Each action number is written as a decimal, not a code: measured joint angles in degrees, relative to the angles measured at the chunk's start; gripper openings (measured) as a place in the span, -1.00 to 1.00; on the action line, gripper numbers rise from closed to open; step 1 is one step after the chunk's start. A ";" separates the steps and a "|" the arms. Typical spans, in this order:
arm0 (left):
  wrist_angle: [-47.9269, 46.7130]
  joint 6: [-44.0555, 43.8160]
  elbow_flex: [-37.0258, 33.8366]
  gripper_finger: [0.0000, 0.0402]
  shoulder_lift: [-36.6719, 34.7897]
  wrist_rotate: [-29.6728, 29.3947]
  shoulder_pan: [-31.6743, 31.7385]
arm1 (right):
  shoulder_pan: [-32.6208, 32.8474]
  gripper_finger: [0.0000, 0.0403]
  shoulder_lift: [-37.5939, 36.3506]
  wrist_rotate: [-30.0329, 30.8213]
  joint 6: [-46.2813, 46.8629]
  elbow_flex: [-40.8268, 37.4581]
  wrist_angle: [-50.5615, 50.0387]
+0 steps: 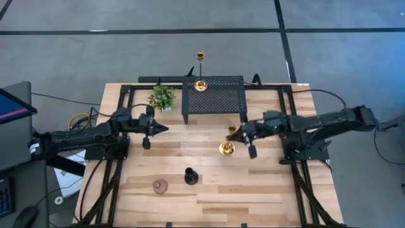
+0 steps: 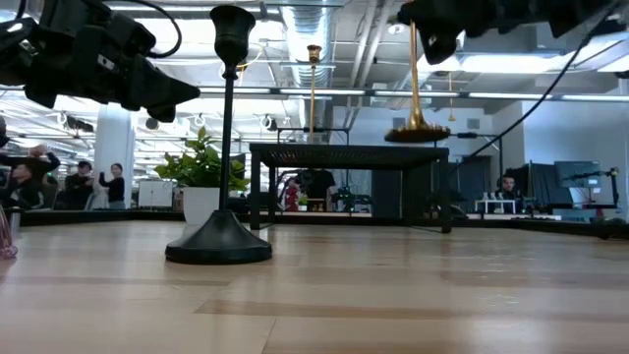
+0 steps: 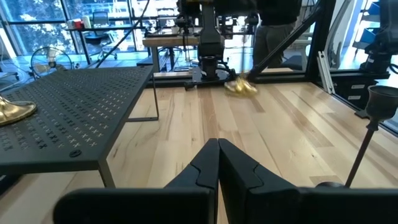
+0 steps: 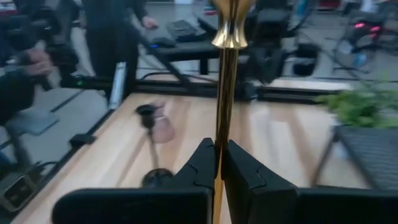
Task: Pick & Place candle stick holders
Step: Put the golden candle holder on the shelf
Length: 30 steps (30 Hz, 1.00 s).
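- My right hand (image 4: 219,163) is clamped on the thin stem of a gold candle stick holder (image 1: 227,147), which it holds clear above the counter (image 1: 253,190), near the middle and just in front of the black mesh stand (image 1: 214,95); in the low view its round base hangs in the air.
- My left hand (image 3: 218,163) is clenched on nothing and hovers over the counter's left side, near the small potted plant (image 1: 162,97).
- A second gold holder (image 1: 200,84) stands upright on the mesh stand's back edge.
- A black stemmed holder (image 1: 190,177) stands upright on the counter toward the front.
- The squat pinkish-brown holder (image 1: 160,185) sits just to its left, apart from it.
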 joint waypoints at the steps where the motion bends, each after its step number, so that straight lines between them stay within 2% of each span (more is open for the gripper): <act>1: 0.00 0.00 0.00 -0.97 0.01 -0.02 0.02 | -1.13 -0.99 -0.87 -0.07 -0.33 0.74 -1.57; 10: 0.03 0.00 0.00 -0.97 0.04 -0.04 0.02 | -12.16 -1.00 -2.31 -7.28 -2.57 7.54 -8.72; 17: 0.04 -0.02 0.00 -0.97 0.04 -0.04 0.02 | -22.29 -1.00 0.14 -15.81 -3.59 11.72 -8.85; 23: 0.05 -0.02 0.00 -0.97 0.04 -0.06 0.02 | -29.33 -1.00 2.99 -18.16 -4.08 14.42 -8.90; 27: 0.03 -0.02 0.00 -0.97 0.06 -0.06 0.02 | -33.78 -1.00 5.78 -23.37 -4.08 16.74 -8.87; 30: 0.04 -0.02 0.00 -0.97 0.07 -0.06 0.00 | -36.48 -1.00 8.29 -24.33 -4.46 18.87 -8.72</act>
